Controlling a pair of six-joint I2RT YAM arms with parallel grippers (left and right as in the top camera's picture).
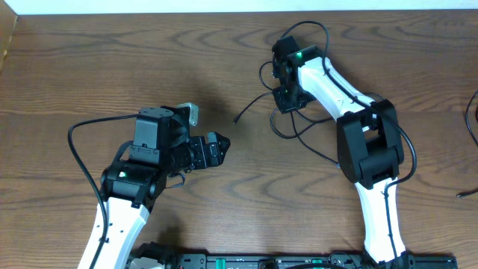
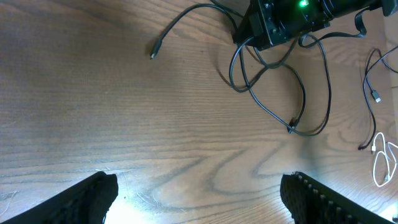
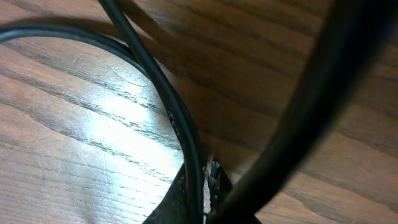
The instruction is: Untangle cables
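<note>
- The cables [image 1: 293, 119] are thin black cords, looped loosely over one another on the desk [image 1: 112, 67], toward its far edge and right of centre.
- One cord strays left out of the loops and ends in a small plug [image 1: 235, 119].
- A thin white cord [image 2: 380, 163] lies coiled well apart, by the right edge.
- The right gripper [image 1: 286, 97] stands on the loops, jaws together on a black cord [image 3: 177, 118].
- The left gripper [image 1: 222, 146] hangs over the desk's middle, jaws wide apart, holding nothing.
</note>
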